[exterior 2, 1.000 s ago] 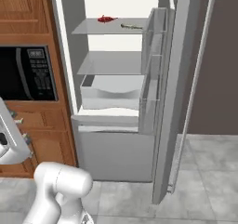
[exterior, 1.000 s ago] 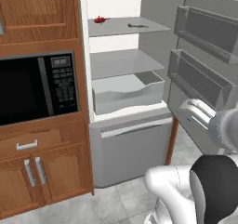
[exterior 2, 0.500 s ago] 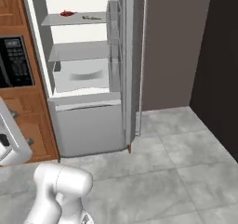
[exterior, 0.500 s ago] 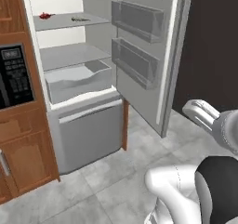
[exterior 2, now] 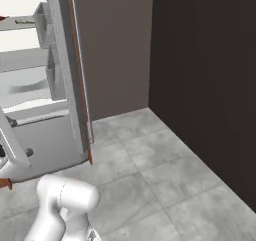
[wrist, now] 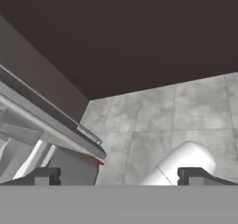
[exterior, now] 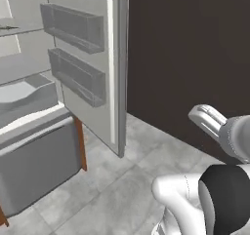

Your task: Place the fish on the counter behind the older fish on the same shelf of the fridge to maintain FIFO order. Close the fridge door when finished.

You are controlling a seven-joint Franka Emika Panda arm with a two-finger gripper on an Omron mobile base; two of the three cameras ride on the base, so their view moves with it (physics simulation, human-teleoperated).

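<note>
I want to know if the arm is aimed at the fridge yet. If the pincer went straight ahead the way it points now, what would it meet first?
Probably not the fridge. The open pincer looks past the fridge door, at its left, toward the grey tiled floor and the dark wall behind it. Depth is unclear; likely floor first.

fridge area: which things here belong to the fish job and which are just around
Part of the job:
- fridge door, standing open
- fridge
- shelf with the older fish
- red-orange fish, at the picture edge

Just around:
- door bins
- drawer bin
- dark wall
- grey floor tiles
</note>
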